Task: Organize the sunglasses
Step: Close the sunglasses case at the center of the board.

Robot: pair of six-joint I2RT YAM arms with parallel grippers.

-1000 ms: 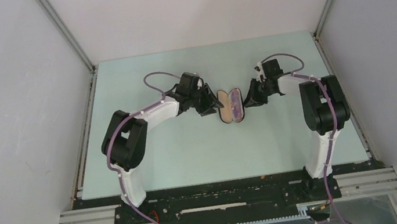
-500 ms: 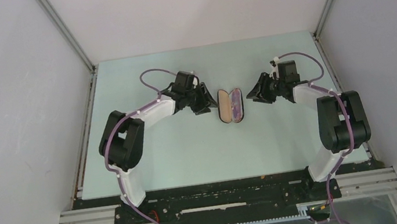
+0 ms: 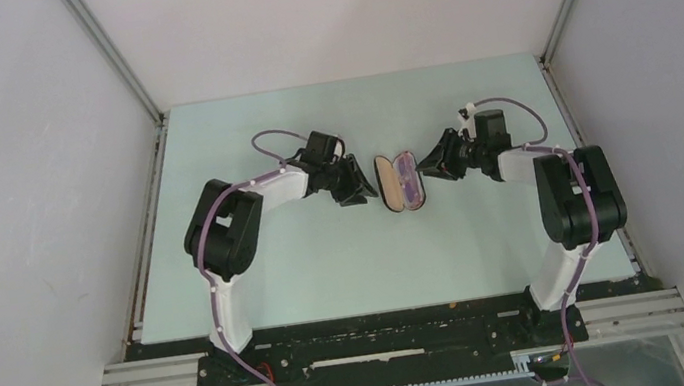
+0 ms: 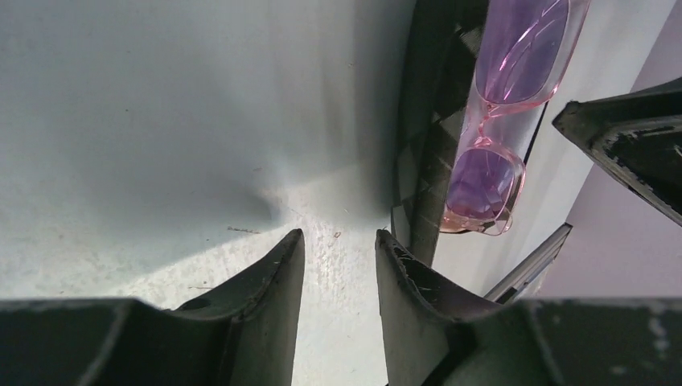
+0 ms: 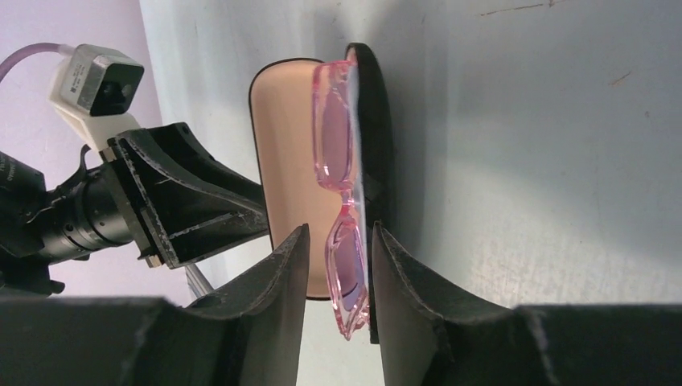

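Note:
The sunglasses, pink-framed with purplish lenses, lie folded in the right half of the open black case with tan lining, at mid-table. My left gripper is low on the table just left of the case, open and empty; in the left wrist view the sunglasses lie past the case's black edge. My right gripper is just right of the case, open. In the right wrist view the sunglasses lie just beyond its fingertips, against the tan lining.
The pale green table is fenced by metal rails on the left and right, inside grey walls. In the right wrist view the left gripper's fingers and its camera face me across the case.
Both grippers drew back from the case, then the right one came in close again at the case's right side. The case has turned slightly.

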